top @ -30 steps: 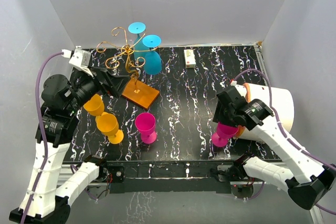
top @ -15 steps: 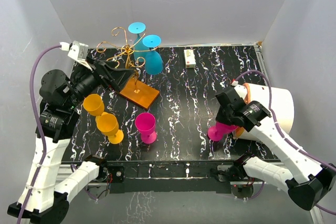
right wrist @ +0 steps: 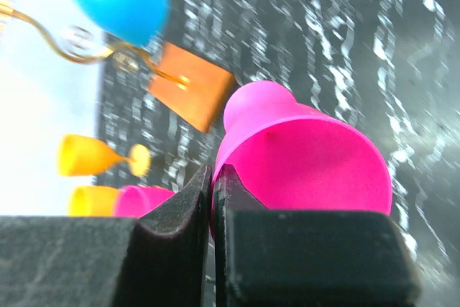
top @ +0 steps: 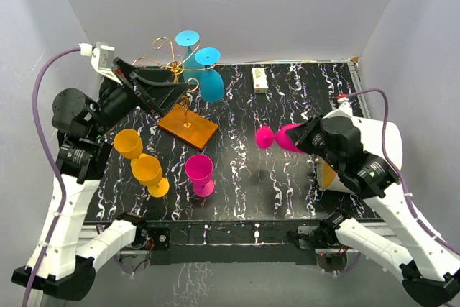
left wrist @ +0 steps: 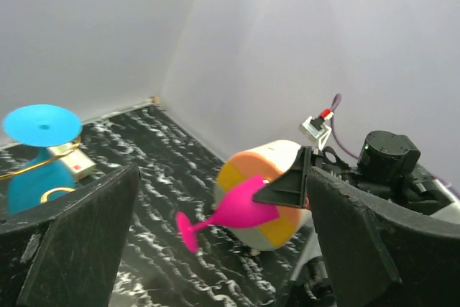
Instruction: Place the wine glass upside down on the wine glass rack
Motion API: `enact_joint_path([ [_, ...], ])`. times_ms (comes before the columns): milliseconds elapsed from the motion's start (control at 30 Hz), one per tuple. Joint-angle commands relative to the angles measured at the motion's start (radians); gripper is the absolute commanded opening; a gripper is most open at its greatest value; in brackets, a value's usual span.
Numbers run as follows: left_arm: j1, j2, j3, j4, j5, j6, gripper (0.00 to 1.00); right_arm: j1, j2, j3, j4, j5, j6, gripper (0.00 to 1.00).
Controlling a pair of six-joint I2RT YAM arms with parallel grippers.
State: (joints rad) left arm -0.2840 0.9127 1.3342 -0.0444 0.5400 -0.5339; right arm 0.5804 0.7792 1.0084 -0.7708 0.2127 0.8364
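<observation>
Rack [top: 175, 71] stands upper left on the table [top: 244, 170]. Two glasses hang on its right side: near one [top: 210, 85], far one [top: 187, 37]. Box [top: 260, 79] upper centre, right of rack. Three upright glasses lower left: [top: 129, 143], [top: 149, 170], [top: 199, 169]. Held glass [top: 280, 136] right of centre, sideways, foot leftward, in right gripper [top: 303, 138]. Tub [top: 377, 145] at right edge.

Table [top: 287, 106]: black top with white marbled veining, slightly glossy.
Back wall [top: 287, 5]: plain pale grey panel.
Left wall [top: 29, 19], right wall [top: 424, 19]: the same.
Light: even, diffuse.
</observation>
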Motion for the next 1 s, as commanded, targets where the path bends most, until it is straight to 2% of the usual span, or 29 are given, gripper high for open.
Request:
enact_joint_path([
  [0,-0.003,0.055,-0.052,0.298,0.12,-0.264,0.97,-0.002,-0.087,-0.04,0.41,0.008,0.003,0.0],
  [133,-0.004,0.121,-0.094,0.6,0.065,-0.556,0.95,-0.002,-0.135,-0.085,0.603,0.037,0.004,0.0],
  [233,-0.015,0.191,-0.066,0.665,0.046,-0.659,0.94,-0.003,-0.161,-0.096,0.695,0.06,0.009,0.0],
  [400,-0.123,0.253,-0.05,0.606,-0.103,-0.665,0.93,-0.002,-0.193,-0.132,0.832,0.066,0.053,0.0],
  [500,-0.25,0.288,-0.053,0.656,-0.202,-0.643,0.93,-0.002,-0.193,-0.147,0.889,0.061,0.072,0.0],
  [733,-0.415,0.297,-0.094,0.624,-0.409,-0.606,0.88,-0.002,-0.176,-0.15,0.948,0.051,0.112,0.0],
  [833,-0.457,0.303,-0.107,0.567,-0.476,-0.621,0.8,-0.003,-0.166,-0.159,0.966,0.036,0.148,0.0],
  [967,-0.515,0.328,-0.099,0.476,-0.548,-0.625,0.74,-0.003,-0.145,-0.172,1.0,0.01,0.181,0.0],
])
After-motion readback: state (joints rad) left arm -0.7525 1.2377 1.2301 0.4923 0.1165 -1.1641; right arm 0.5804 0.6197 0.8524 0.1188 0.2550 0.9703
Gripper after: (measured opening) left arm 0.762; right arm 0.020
